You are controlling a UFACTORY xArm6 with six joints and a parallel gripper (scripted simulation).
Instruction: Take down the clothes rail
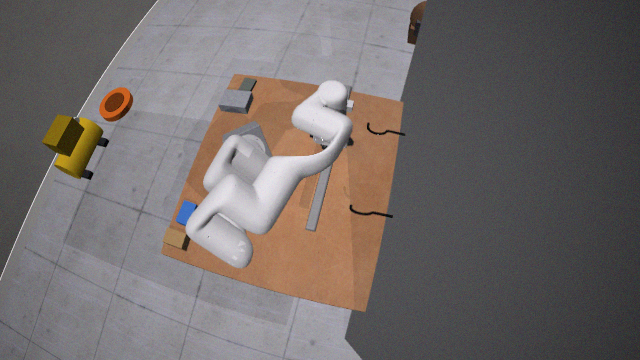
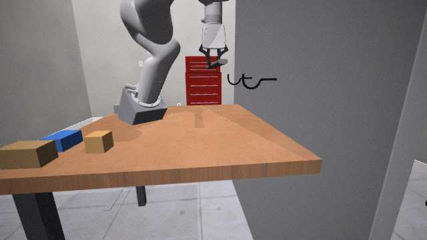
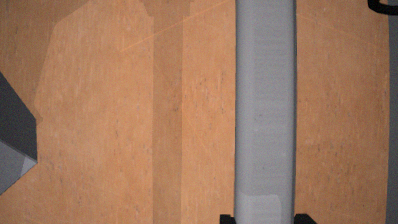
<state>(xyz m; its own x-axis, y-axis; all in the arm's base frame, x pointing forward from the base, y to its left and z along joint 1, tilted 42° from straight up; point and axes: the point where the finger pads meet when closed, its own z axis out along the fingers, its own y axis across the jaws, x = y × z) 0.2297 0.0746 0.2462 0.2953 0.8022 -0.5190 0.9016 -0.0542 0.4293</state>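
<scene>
My gripper is shut on the grey clothes rail and holds it high above the wooden counter. The rail is clear of the two black wall hooks and hangs a little out from the grey wall, roughly parallel to it. In the wrist view the rail runs straight away from the fingertips, with a bit of one hook at the top right.
The arm's grey base stands on the counter's far left part. A blue block and two tan blocks lie near the counter's front left corner. Grey blocks lie at the far corner. A red drawer cabinet stands behind.
</scene>
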